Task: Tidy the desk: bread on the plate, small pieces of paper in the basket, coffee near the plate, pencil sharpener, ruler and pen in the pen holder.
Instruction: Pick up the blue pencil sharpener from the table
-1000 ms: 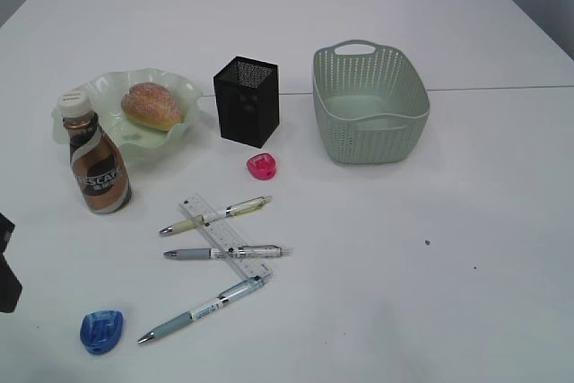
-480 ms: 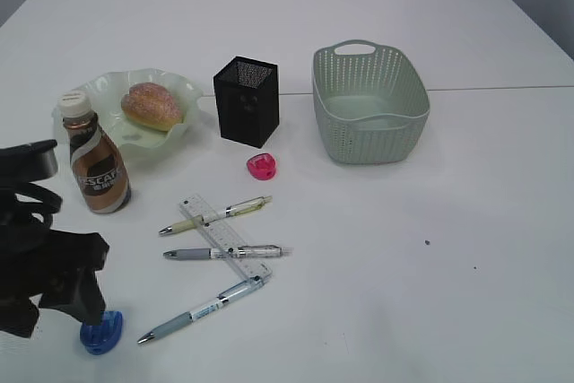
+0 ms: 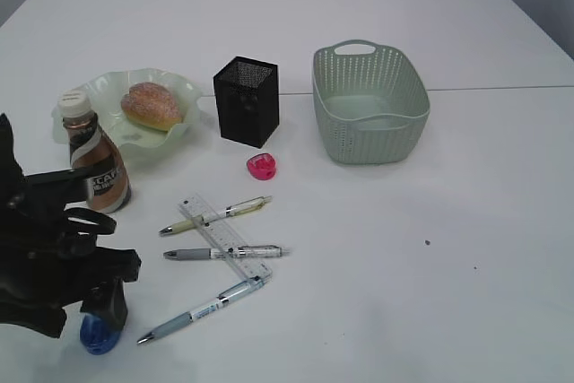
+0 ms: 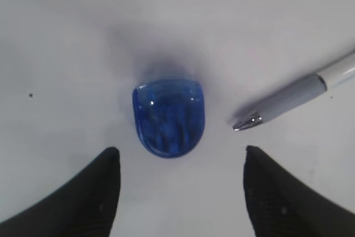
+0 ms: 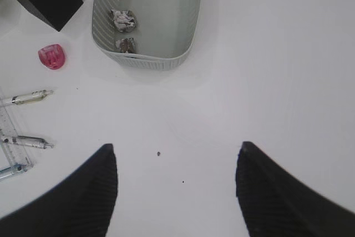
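- Left fingers [image 4: 178,192] stand wide open, empty, straddling the blue sharpener [image 4: 168,116] on the desk [image 3: 430,257], seemingly to pinch it.
- Right fingers [image 5: 176,192] hang wide open over bare desk, holding nothing (well apart from the pens).
- Coffee [image 3: 94,164] label reads "NESCAFE" in part.

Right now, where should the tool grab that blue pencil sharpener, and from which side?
Grip the blue sharpener across its two straighter side walls, coming straight down from above. It lies flat on the desk with the left tool open and straddling it; the pen tip lies just outside one finger.
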Robot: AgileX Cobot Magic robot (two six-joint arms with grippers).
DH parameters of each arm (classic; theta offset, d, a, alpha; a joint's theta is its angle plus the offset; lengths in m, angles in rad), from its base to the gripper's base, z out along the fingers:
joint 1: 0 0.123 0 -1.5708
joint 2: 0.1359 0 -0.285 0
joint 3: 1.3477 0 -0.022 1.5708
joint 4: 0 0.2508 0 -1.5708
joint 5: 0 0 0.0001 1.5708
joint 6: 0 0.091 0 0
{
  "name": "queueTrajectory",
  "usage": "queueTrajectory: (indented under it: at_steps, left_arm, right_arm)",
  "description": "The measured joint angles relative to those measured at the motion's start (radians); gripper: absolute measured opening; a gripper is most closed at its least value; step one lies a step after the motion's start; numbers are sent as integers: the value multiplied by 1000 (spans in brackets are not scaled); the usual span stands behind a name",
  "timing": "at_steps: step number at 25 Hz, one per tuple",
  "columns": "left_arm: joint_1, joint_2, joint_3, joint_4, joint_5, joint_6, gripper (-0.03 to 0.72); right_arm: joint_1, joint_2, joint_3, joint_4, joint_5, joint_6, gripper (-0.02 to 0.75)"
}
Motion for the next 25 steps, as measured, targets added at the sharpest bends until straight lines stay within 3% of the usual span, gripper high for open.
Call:
queueTrajectory:
  at_steps: [9,25]
  left_arm:
    - [0,57,-70,60,-7,0,508]
    - [0,126,-71,85,16,-2,508]
  right_arm:
    - [0,0,0,9,0,-8,491]
    - [0,0,0,11,0,-10,491]
